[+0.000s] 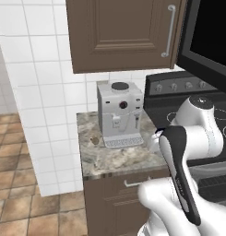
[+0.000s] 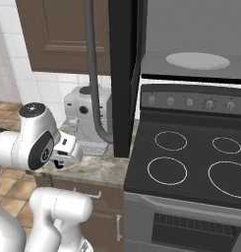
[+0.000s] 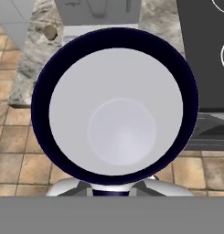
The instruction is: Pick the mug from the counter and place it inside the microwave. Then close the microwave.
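Gripper (image 2: 60, 160) clamped on the navy-rimmed mug (image 3: 114, 109), mouth up, at the granite counter's front edge before the coffee machine (image 1: 119, 113); open microwave (image 2: 191, 61) and white turntable (image 2: 197, 60) up and rightward, beyond the door (image 2: 124, 74).

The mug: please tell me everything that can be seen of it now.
The mug is a round cup with a dark navy rim and a smooth, pale, silvery-white inside that is empty. The hand view looks straight down into its mouth. It is off the counter, with counter edge and floor tiles showing past its rim. In the right base view a bit of its navy shows under the gripper, whose jaws are shut on it. Its handle cannot be made out.
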